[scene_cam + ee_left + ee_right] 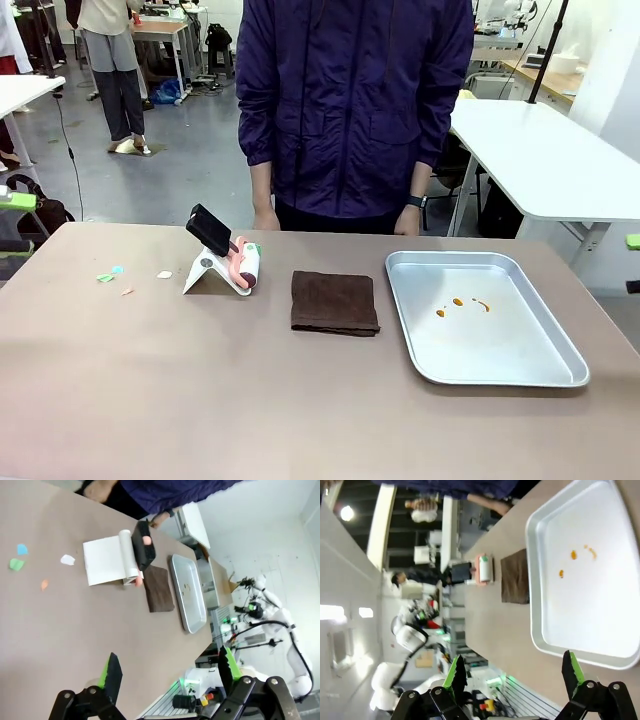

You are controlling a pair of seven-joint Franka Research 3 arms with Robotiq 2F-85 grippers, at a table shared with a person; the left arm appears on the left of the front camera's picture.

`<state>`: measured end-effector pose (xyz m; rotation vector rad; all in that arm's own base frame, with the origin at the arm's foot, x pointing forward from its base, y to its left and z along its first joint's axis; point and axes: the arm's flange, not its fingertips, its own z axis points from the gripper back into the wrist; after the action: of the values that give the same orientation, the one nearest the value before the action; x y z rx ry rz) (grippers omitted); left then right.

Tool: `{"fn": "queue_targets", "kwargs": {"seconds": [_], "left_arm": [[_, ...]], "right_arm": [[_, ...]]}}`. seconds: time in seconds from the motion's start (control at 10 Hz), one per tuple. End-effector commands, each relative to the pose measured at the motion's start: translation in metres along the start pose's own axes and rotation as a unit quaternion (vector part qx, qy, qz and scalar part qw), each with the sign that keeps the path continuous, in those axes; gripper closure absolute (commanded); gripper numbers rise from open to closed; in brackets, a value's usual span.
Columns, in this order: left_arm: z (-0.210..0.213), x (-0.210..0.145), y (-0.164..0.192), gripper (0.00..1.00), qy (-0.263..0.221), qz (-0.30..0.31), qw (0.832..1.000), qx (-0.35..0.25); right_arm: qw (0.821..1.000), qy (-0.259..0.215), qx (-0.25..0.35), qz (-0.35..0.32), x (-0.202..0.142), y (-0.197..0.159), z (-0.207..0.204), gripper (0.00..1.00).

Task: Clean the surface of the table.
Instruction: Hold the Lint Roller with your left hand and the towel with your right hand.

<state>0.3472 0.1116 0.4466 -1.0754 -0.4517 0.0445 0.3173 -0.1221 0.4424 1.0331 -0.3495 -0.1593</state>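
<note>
Your left gripper [167,654] and right gripper [514,657] both stand spread, holding nothing. The counter [200,400] lies ahead, with paper scraps [110,273] on its left part near the lint roller [247,265]. Grip the roller's black handle squarely, then roll over the scraps.

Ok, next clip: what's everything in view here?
table: one, greyish-brown, under everything
metal tray: one, silver, table's right side
spots: three, orange, in the tray
cloth: one, dark brown, folded, left of the tray
lint roller: one, pink-white, black handle, on the stand
stand: one, white, left of the cloth
paper scraps: four, green, blue, white, orange, left of the stand
person: one, purple jacket, far side
left hand: black, green pads, open, over table
right hand: same, open, tray ahead
</note>
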Motion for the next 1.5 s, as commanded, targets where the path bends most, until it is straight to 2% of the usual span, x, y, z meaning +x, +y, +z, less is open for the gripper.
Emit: {"fn": "queue_targets", "kwargs": {"seconds": [0.0,0.1,0.3,0.5,0.7,0.9,1.0,1.1,1.4], "left_arm": [[-0.034,0.023,-0.042,0.00,0.054,-0.033,0.997,0.046],[-0.061,0.031,-0.063,0.00,0.076,-0.047,0.993,0.077],[-0.106,0.043,-0.090,0.00,0.117,-0.069,0.982,0.129],[-0.132,0.051,-0.095,0.00,0.154,-0.070,0.974,0.149],[-0.142,0.055,-0.085,0.00,0.174,-0.064,0.970,0.159],[-0.145,0.055,-0.079,0.00,0.179,-0.067,0.968,0.161],[-0.141,0.051,-0.082,0.00,0.175,-0.076,0.971,0.141],[-0.149,0.052,-0.073,0.00,0.174,-0.066,0.969,0.161],[-0.147,0.052,-0.073,0.00,0.174,-0.066,0.970,0.157]], "right_arm": [[0.998,0.011,-0.037,0.040,-0.026,0.053,-0.064,0.00],[0.997,0.022,-0.051,0.054,-0.032,0.078,-0.103,0.00],[0.993,0.015,-0.100,0.068,-0.045,0.119,-0.194,0.00],[0.985,0.045,-0.134,0.101,-0.059,0.143,-0.261,0.00],[0.982,0.072,-0.152,0.090,-0.074,0.148,-0.312,0.00],[0.978,0.103,-0.159,0.091,-0.083,0.142,-0.329,0.00],[0.980,0.099,-0.155,0.078,-0.083,0.143,-0.325,0.00],[0.976,0.102,-0.163,0.101,-0.095,0.138,-0.326,0.00],[0.977,0.108,-0.161,0.093,-0.092,0.134,-0.329,0.00]]}}
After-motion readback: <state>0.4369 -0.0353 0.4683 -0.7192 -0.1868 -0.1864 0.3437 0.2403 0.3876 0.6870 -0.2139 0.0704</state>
